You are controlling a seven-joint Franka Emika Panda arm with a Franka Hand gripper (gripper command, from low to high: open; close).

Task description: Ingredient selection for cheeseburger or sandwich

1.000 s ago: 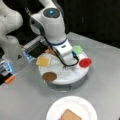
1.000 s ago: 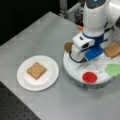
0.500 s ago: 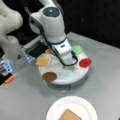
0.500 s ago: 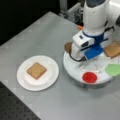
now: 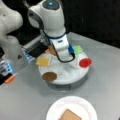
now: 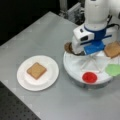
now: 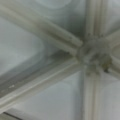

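Tray [image 5: 75, 76] centre, tool [image 5: 65, 60] lowered upright

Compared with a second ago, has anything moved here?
The arm has risen a little. The gripper still sits low over the middle of the tray; the patty, cheese and the bread on the plate lie where they were.

The arm [image 5: 53, 27] hangs low over the middle of the tray [image 5: 67, 77], blocking its centre from above. Raised ribs [image 7: 60, 65] meeting at a hub [image 7: 93, 56] divide the tray floor. Bare tabletop [image 6: 37, 37] lies open between tray and plate [image 6: 51, 75], and at upper left in a front view.
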